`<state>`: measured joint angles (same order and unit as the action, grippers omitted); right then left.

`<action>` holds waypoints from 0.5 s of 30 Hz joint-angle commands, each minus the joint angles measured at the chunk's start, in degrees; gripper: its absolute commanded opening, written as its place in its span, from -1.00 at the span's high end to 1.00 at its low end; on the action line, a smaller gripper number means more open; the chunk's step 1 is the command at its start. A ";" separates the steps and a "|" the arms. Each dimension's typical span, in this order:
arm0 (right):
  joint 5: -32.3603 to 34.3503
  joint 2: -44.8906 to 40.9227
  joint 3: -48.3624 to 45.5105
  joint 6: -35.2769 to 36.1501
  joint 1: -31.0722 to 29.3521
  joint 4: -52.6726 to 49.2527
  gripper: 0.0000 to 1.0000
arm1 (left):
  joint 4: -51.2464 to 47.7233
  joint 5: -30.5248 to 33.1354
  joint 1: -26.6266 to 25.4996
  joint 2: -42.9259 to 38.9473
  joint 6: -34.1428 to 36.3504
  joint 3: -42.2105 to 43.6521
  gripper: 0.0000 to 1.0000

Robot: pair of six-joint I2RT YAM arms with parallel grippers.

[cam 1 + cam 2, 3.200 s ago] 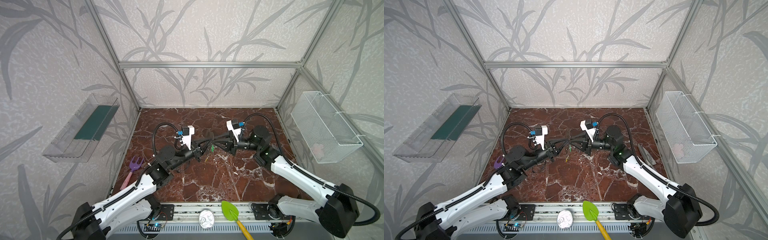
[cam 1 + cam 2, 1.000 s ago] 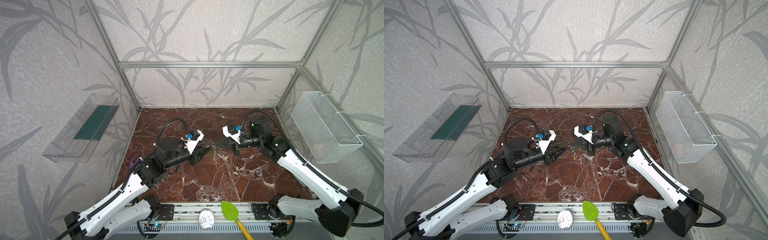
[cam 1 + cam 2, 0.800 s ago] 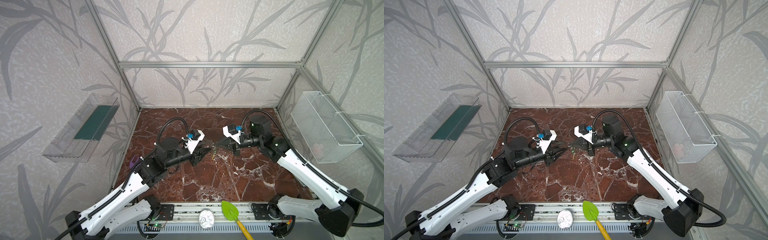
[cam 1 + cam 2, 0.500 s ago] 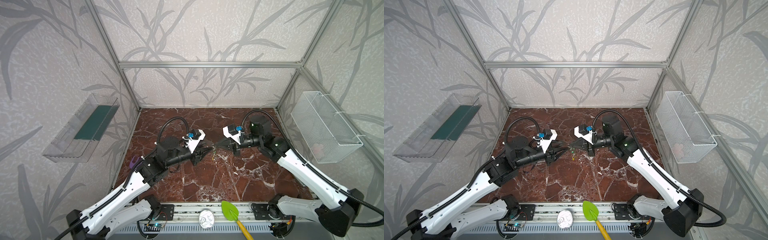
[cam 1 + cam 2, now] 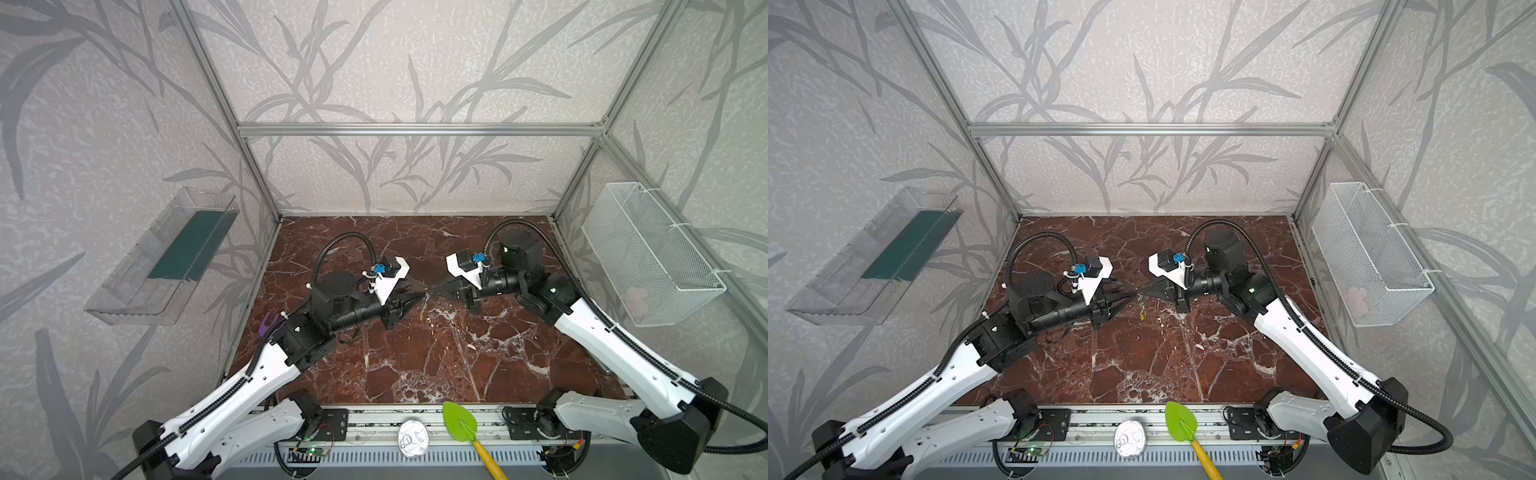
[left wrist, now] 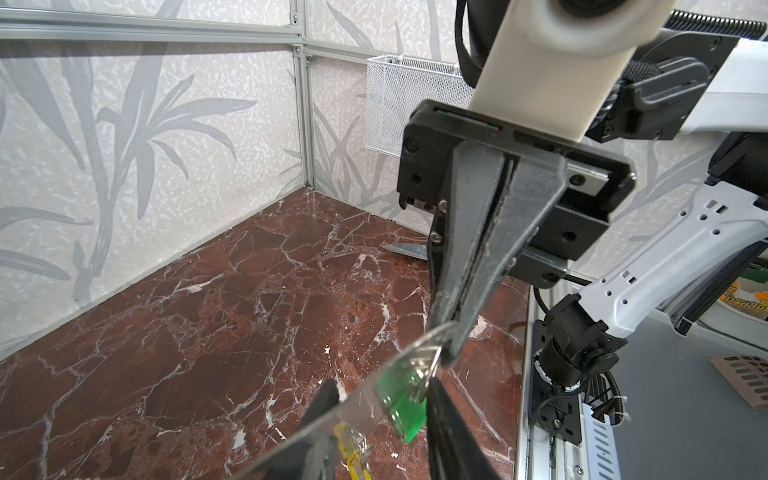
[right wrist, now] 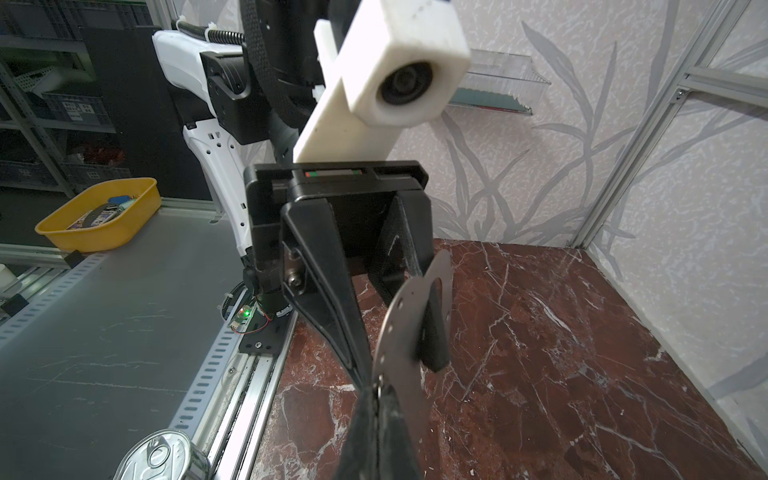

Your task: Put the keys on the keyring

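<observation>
In both top views the arms meet tip to tip above the middle of the table (image 5: 415,365), the left gripper (image 5: 415,297) against the right gripper (image 5: 431,291); their bodies and wrist cameras hide most of what they hold, and only the keys (image 5: 423,311) show, dangling as green and yellow specks under the tips. The left arm covers most of a purple fork (image 5: 268,324); a green trowel (image 5: 459,419) and a can (image 5: 412,438) lie on the front rail. A clear wall tray (image 5: 166,266) holds a dark green mat, and the wire basket (image 5: 648,253) holds something pale pink. Left wrist view: the right jaws are pressed together on the green key (image 6: 401,399) at the edge of the keyring (image 6: 353,405), the yellow key (image 6: 353,451) hangs below it, and a grey blade (image 6: 405,250) lies half hidden behind that gripper, by the wall. Right wrist view: the left jaws stand partly apart, clamped on the keyring (image 7: 409,399), one finger through its oval opening; beyond the rail a yellow bin (image 7: 99,216) holds small items too blurred to name
</observation>
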<state>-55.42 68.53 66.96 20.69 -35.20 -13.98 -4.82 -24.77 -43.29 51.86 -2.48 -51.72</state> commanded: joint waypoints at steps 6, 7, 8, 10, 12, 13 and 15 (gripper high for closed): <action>6.50 -0.37 -2.61 -5.61 -0.75 7.85 1.00 | 3.38 -0.14 -0.68 -0.37 0.32 -1.62 0.36; 7.77 -0.33 -2.70 -6.18 -0.76 8.44 1.00 | 2.40 2.05 -0.66 -0.81 0.11 -1.50 0.36; 8.74 -0.35 -2.67 -6.61 -0.69 8.95 1.00 | 1.63 3.90 -0.66 -1.32 0.18 -1.30 0.35; 9.70 -0.42 -2.99 -7.25 -0.66 10.05 1.00 | 1.17 5.86 -0.66 -2.52 0.02 -0.39 0.35; 9.94 -0.37 -3.11 -7.77 -0.66 10.69 1.00 | 1.42 6.43 -0.62 -3.53 -0.05 0.60 0.34; 9.98 -0.33 -3.06 -7.96 -0.66 10.96 1.00 | 1.10 7.00 -0.66 -3.93 -0.02 0.79 0.34; 10.07 -0.48 -3.28 -8.35 -0.68 11.51 1.00 | -0.18 8.67 -0.66 -4.37 0.02 0.75 0.34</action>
<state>-48.69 68.12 64.27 14.48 -36.10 -5.54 -5.54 -18.33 -43.53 49.43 -2.74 -51.13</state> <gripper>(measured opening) 0.045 0.331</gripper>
